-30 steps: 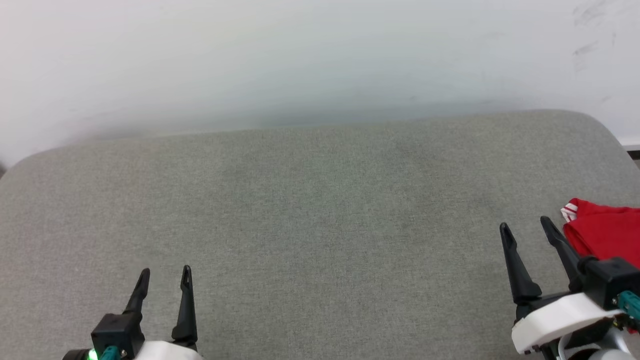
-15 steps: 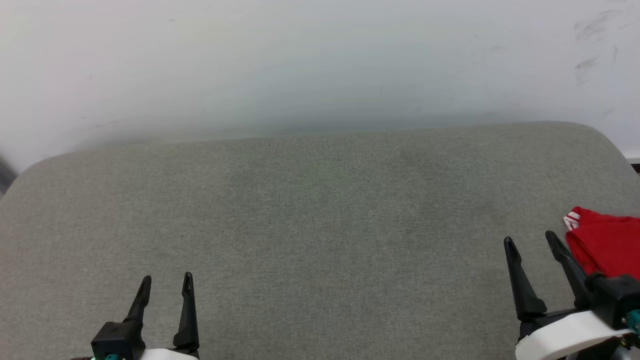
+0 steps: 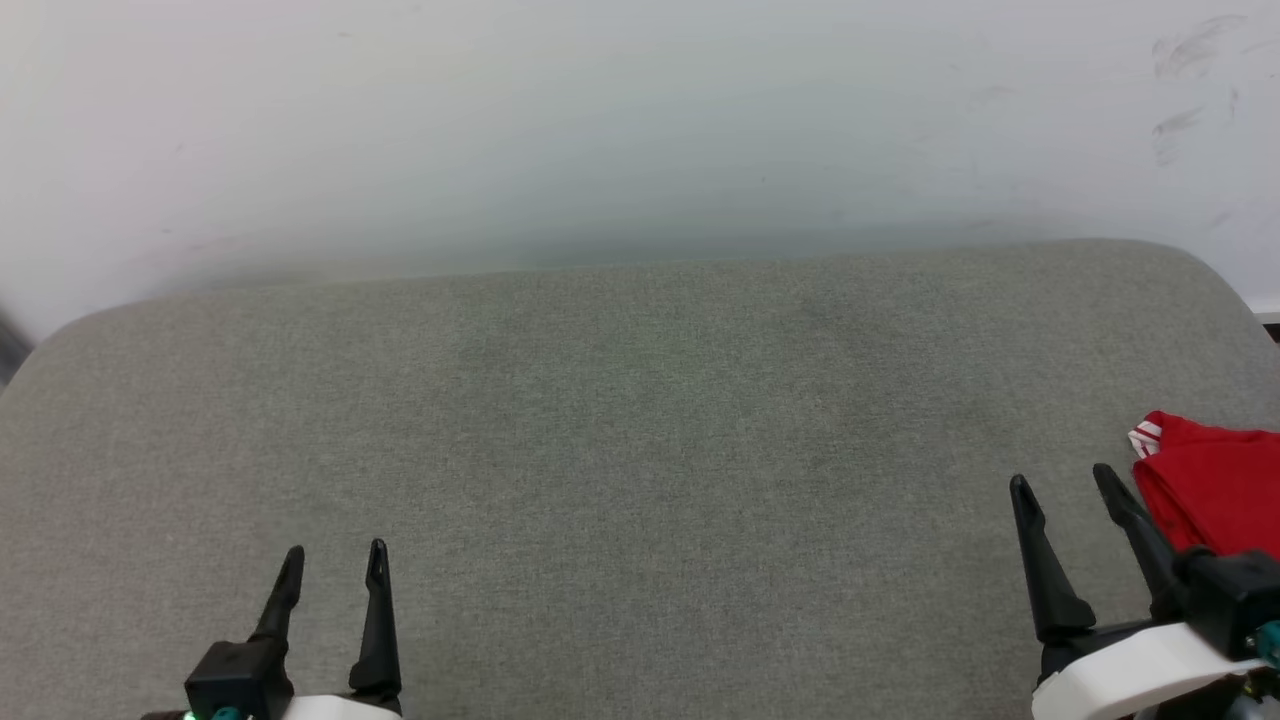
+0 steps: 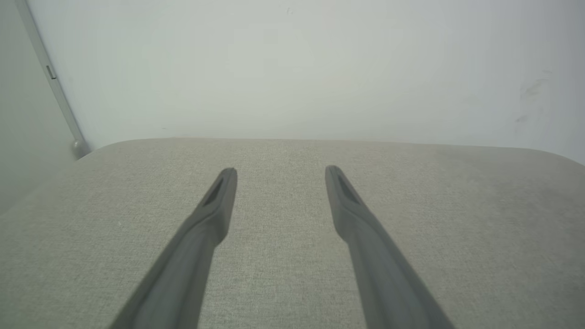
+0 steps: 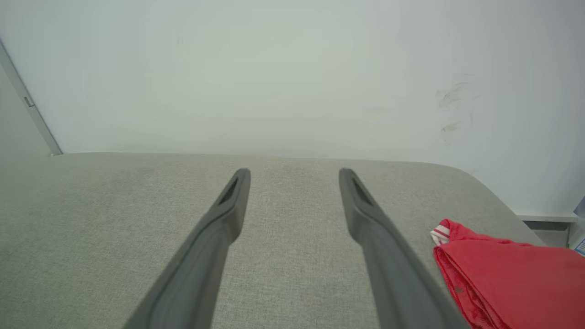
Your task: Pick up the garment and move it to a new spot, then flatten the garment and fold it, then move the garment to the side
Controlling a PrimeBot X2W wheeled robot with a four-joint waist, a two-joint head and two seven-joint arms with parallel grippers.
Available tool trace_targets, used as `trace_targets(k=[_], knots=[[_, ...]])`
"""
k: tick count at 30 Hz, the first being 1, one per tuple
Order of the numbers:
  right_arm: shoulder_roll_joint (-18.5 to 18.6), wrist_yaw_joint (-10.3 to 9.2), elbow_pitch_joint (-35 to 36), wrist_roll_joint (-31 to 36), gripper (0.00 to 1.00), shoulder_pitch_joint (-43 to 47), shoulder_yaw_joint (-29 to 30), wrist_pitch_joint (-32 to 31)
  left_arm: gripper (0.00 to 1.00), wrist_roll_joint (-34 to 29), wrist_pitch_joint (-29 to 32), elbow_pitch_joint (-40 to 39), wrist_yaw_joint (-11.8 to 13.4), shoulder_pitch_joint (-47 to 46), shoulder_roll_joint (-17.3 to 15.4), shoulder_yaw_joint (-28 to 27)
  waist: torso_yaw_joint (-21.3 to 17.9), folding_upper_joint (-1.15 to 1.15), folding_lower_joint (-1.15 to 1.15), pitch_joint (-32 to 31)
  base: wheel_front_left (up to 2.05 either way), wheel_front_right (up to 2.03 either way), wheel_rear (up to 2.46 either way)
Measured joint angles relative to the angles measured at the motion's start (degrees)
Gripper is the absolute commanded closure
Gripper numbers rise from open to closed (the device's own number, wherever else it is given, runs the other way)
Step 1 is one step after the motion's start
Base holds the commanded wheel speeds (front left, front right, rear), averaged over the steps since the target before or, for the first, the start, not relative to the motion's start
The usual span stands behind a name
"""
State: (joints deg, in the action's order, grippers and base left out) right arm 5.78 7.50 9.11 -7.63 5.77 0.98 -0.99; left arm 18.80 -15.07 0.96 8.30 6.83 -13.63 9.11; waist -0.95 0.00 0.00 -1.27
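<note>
The garment (image 3: 1215,490) is a folded red piece with a bit of red-and-white striped trim, lying at the right edge of the grey cushioned surface (image 3: 640,420). In the right wrist view the garment (image 5: 512,278) lies at the lower right, beside the right finger. My right gripper (image 3: 1062,482) stands open just left of the garment, nothing between its fingers. My left gripper (image 3: 333,553) stands open at the lower left over bare cushion. Both wrist views show the open right gripper (image 5: 295,176) and the open left gripper (image 4: 279,172) with spread, empty fingers.
A white wall (image 3: 640,120) rises right behind the cushion, with a few dark scuffs at the upper right. The cushion's rounded corners fall away at the far left and right. A grey vertical strip (image 4: 55,87) runs down the wall at the left.
The head camera has tilted slightly, shifting the whole picture down a little. Both grippers stay open and the garment lies where it was.
</note>
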Motion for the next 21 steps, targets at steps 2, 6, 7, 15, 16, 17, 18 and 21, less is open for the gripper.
trace_targets(k=[2,6,7,15,16,17,18,21], knots=[[-0.08,0.0,-0.73,-0.25,1.0,0.18,-0.03,-0.02,1.0,0.08,0.02,0.74,0.0,0.1,0.2,0.1,0.01,0.0,0.0,0.02,0.0,0.0,0.0],[-0.24,0.0,-2.43,-1.92,1.0,0.57,-0.2,-0.05,1.0,1.78,0.46,2.18,-0.26,0.79,0.88,0.16,0.03,0.0,0.0,0.05,0.0,0.0,0.0],[-0.26,0.0,-2.65,-3.18,1.0,0.57,-0.2,-0.05,1.0,2.78,0.78,2.27,-0.44,0.79,1.05,0.05,0.04,0.0,0.0,0.06,0.0,0.0,0.0],[-0.27,0.0,-5.03,-12.55,1.0,0.21,-0.05,-0.26,1.0,10.95,2.77,3.37,-2.02,-0.25,1.69,-1.03,0.09,0.0,0.0,0.15,0.0,0.0,0.0],[-0.27,0.0,-5.37,-13.72,1.0,0.09,-0.03,-0.35,1.0,11.94,2.88,3.52,-2.27,-0.4,1.76,-1.21,0.1,0.0,0.0,0.16,0.0,0.0,0.0],[-0.27,0.0,-5.61,-14.86,1.0,-0.02,0.01,-0.42,1.0,12.84,3.2,3.75,-2.41,-0.46,1.82,-1.45,0.11,0.0,0.0,0.17,0.0,0.0,0.0],[-0.27,0.0,-5.86,-15.86,1.0,-0.15,0.01,-0.51,1.0,13.81,3.37,4.02,-2.72,-0.52,1.88,-1.66,0.12,0.0,0.0,0.18,0.0,0.0,0.0],[-0.27,0.0,-6.6,-19.07,1.0,-0.8,0.09,-0.56,1.0,16.51,4.08,4.49,-3.28,-1.23,2.09,-2.13,0.14,0.0,0.0,0.22,0.0,0.0,0.0]])
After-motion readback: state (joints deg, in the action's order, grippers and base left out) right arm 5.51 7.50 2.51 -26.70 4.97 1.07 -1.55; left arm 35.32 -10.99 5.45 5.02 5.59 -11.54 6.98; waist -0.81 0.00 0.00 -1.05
